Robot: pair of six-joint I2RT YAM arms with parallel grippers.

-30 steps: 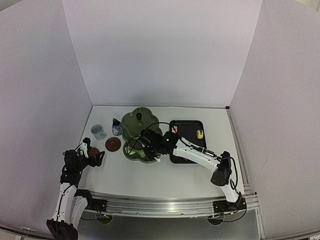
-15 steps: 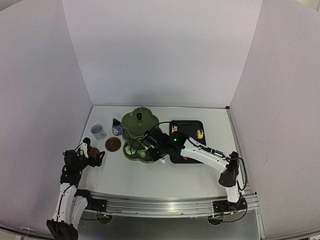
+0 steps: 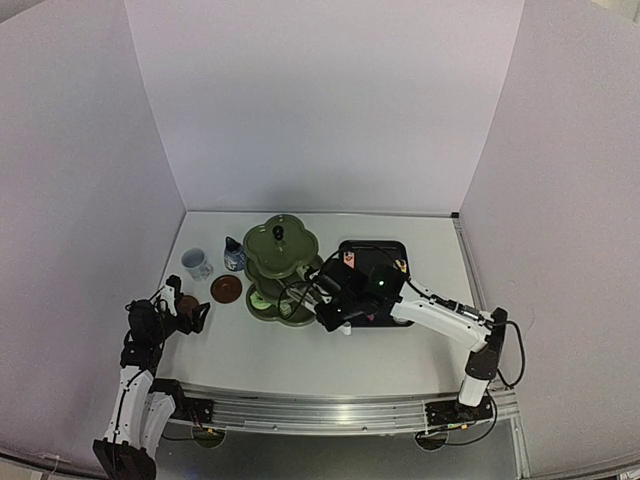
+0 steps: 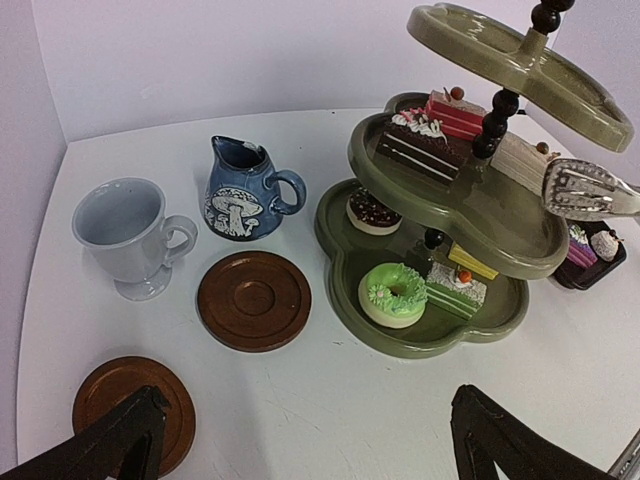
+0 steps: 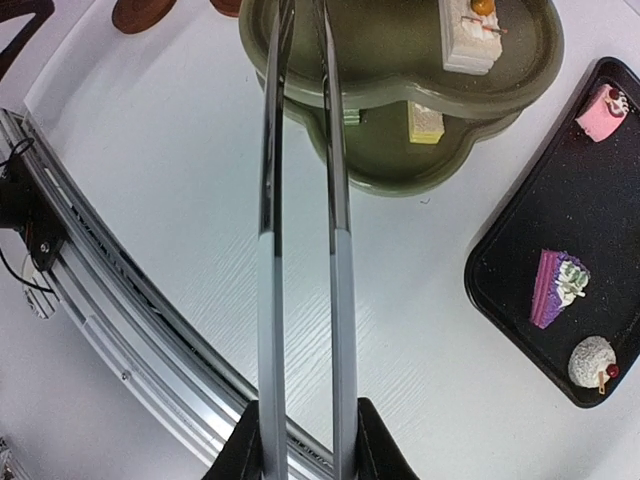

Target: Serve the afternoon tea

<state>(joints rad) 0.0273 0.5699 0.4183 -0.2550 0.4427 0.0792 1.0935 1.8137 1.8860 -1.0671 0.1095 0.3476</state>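
Observation:
The dark green three-tier stand (image 3: 280, 262) holds several small cakes: a green doughnut (image 4: 393, 293) on the bottom tier, chocolate and red slices (image 4: 415, 140) on the middle tier. The white mug (image 4: 120, 235), blue-and-white pot (image 4: 238, 190) and two brown coasters (image 4: 253, 300) (image 4: 125, 400) stand left of it. My left gripper (image 4: 305, 400) is open and empty, low over the table by the near coaster. My right gripper (image 5: 305, 440) is shut on the metal tongs (image 5: 338, 250), whose blades reach over the stand's edge (image 5: 400, 40); their tip (image 4: 585, 190) carries nothing.
The black tray (image 5: 520, 250) lies right of the stand with a pink cake (image 5: 603, 108), a purple slice (image 5: 558, 287) and a round white cake (image 5: 590, 362) on it. The metal rail (image 5: 120, 330) runs along the table's near edge. White walls enclose three sides.
My right arm has drawn back to the right, away from the stand's right side, taking the tongs with it, and the tong blades have come closer together. The left arm has not moved.

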